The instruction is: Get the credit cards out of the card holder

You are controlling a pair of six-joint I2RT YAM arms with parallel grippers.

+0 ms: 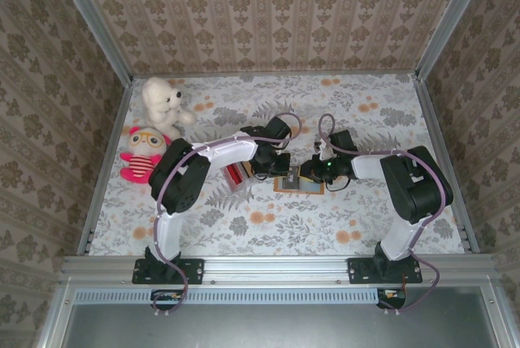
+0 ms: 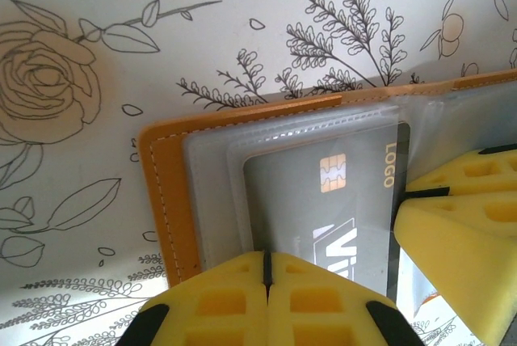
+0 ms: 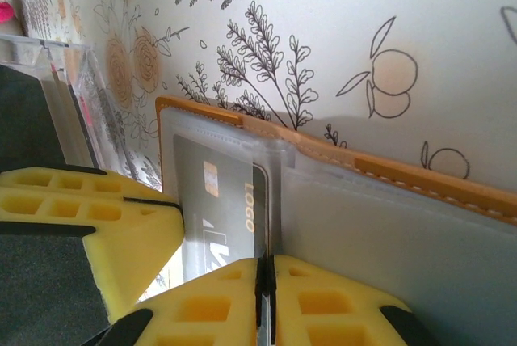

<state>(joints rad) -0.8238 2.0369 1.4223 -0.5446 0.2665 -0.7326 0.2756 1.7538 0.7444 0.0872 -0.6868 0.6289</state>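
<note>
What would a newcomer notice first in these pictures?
Two yellow-fingered hands, left hand and right hand, meet mid-table, both shut, at the open tan card holder. A grey credit card with a gold chip lies in its clear pocket. A white stuffed bear and a pink toy sit far left.

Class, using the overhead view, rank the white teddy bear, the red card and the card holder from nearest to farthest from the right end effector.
1. card holder, directly beneath the right end effector.
2. red card, just left of the holder.
3. white teddy bear, far back left.
</note>
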